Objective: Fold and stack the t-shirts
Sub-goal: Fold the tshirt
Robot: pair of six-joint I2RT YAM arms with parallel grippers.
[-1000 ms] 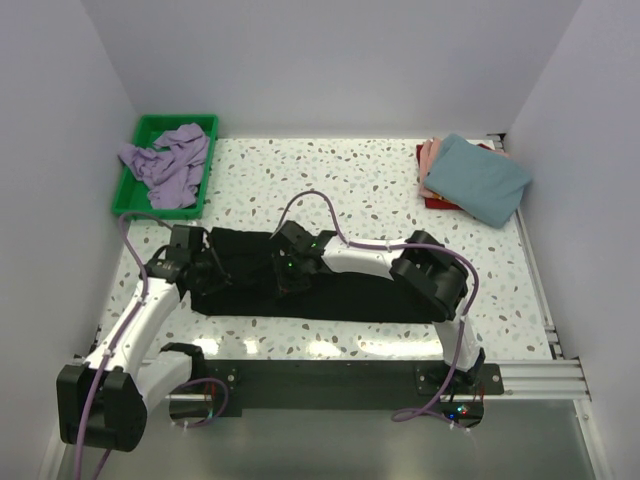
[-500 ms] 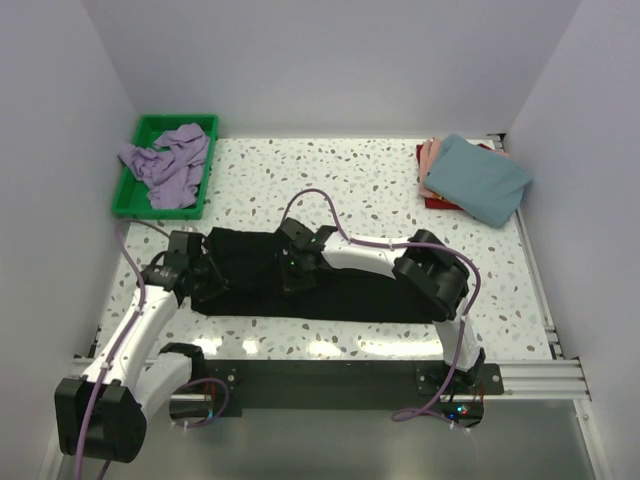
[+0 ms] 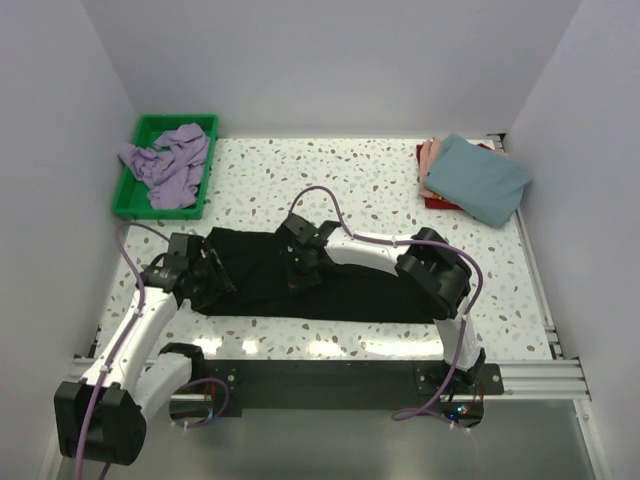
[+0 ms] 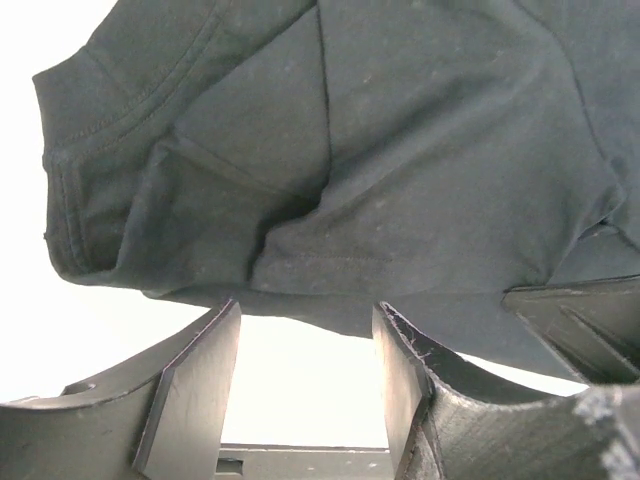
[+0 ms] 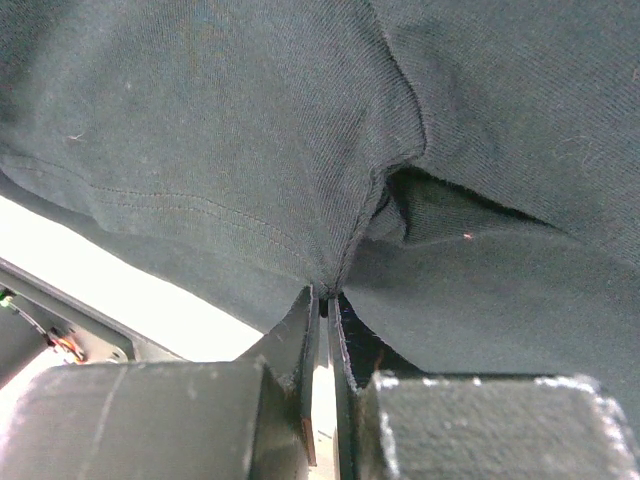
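Note:
A large black t-shirt lies spread across the near middle of the table. My left gripper is at its left end, open; in the left wrist view the gripper has bare table between its fingers and the shirt's hem just past the tips. My right gripper reaches over the shirt's middle and is shut on a pinched fold of the black cloth, the gripper closed tight around it. A lavender t-shirt lies crumpled in the tray. A teal-blue t-shirt tops a folded stack over pink and dark red ones.
The green plastic tray sits at the far left corner. The folded stack is at the far right by the wall. White walls close in on the left, back and right. A metal rail runs along the near edge.
My left gripper has opened and let go of the black shirt's left end. My right gripper has closed on a fold of the shirt and shifted slightly to the right.

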